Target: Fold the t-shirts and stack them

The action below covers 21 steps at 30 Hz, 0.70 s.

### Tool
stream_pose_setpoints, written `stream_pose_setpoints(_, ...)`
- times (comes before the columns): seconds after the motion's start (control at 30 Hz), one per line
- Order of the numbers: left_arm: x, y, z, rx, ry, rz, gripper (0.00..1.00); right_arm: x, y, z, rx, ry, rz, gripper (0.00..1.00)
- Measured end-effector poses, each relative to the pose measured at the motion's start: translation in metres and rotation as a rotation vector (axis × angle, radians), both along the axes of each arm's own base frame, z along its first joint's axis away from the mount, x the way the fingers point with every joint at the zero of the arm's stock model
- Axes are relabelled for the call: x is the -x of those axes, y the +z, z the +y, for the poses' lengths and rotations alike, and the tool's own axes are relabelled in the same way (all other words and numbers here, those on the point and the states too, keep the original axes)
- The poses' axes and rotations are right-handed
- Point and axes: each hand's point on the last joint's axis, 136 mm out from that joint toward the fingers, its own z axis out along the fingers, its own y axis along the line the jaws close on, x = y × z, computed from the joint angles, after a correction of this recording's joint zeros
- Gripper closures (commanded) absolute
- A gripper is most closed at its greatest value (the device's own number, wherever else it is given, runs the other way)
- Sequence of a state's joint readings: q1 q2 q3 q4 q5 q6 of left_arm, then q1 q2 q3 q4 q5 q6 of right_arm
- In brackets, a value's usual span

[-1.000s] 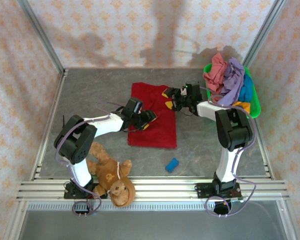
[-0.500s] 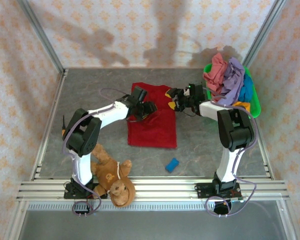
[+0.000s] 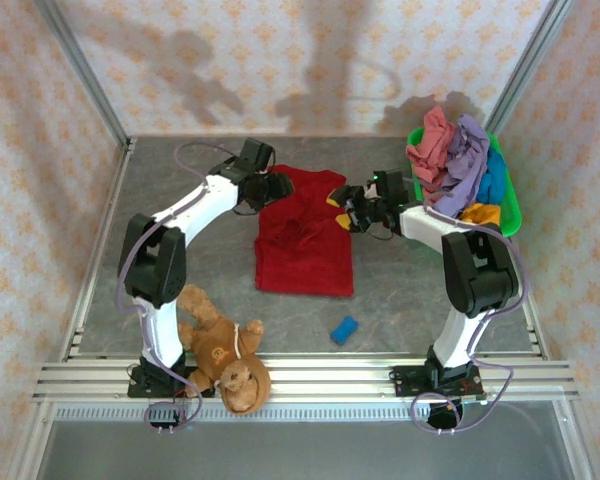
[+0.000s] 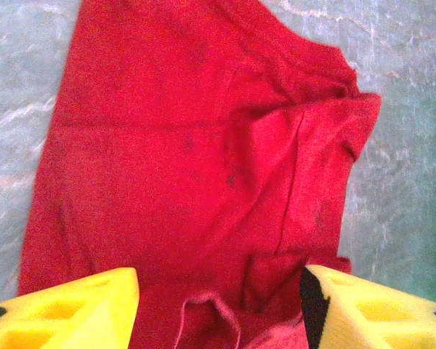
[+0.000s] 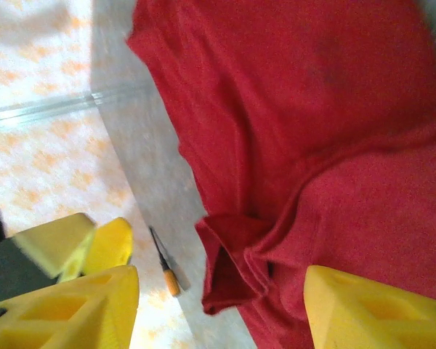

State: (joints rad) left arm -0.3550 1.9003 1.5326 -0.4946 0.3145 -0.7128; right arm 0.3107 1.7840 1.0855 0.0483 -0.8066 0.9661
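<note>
i see the dark red t-shirt (image 3: 310, 250) mid-frame; left gripper (image 3: 273, 188) and right gripper (image 3: 340, 203) both hang spread apart at its upper corners; i should pinch both evenly.

the t-shirt (image 3: 305, 250) is dark red, the basket (image 3: 515, 212) bright green, the teddy bear (image 3: 223, 352) brown, the table (image 3: 400, 292) marbled grey, the walls (image 3: 40, 150) peach-flowered.

bare table (image 3: 150, 180) left, basket (image 3: 515, 212) perhaps crowding right

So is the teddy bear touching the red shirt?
Apart. The top view shows bare grey table between the teddy bear and the red shirt.
</note>
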Motion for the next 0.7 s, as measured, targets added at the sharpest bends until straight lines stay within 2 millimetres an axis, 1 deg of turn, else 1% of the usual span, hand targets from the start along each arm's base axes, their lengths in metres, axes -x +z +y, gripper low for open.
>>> stream_pose_setpoints(0.07, 0.023, 0.003, 0.002, 0.03, -0.01, 0.02, 0.37, 0.013, -0.003, 0.016, 0.009, 0.043, 0.011, 0.38)
stream_pose_setpoints(0.13, 0.044, -0.001, 0.003, 0.065, -0.01, 0.044, 0.37, 0.022, -0.006, 0.026, 0.011, 0.069, 0.021, 0.38)
stream_pose_setpoints(0.17, 0.057, -0.006, 0.004, 0.084, -0.007, 0.062, 0.38, 0.024, -0.009, 0.027, 0.013, 0.074, 0.026, 0.38)
stream_pose_setpoints(0.27, 0.085, -0.029, 0.007, 0.109, 0.006, 0.13, 0.42, 0.024, -0.012, 0.024, 0.017, 0.063, 0.037, 0.38)
stream_pose_setpoints(0.33, 0.096, -0.041, 0.007, 0.108, 0.007, 0.17, 0.47, 0.023, -0.012, 0.022, 0.018, 0.059, 0.036, 0.38)
stream_pose_setpoints(0.4, 0.101, -0.047, 0.004, 0.103, -0.002, 0.186, 0.49, 0.022, -0.012, 0.021, 0.021, 0.054, 0.037, 0.38)
stream_pose_setpoints(0.5, 0.104, -0.047, -0.005, 0.089, -0.036, 0.184, 0.52, 0.021, -0.012, 0.02, 0.022, 0.051, 0.036, 0.38)
stream_pose_setpoints(0.6, 0.102, -0.049, -0.01, 0.057, -0.061, 0.177, 0.57, 0.02, -0.012, 0.018, 0.022, 0.044, 0.036, 0.38)
stream_pose_setpoints(0.7, 0.099, -0.056, -0.008, 0.027, -0.066, 0.185, 0.61, 0.017, -0.012, 0.013, 0.022, 0.033, 0.036, 0.38)
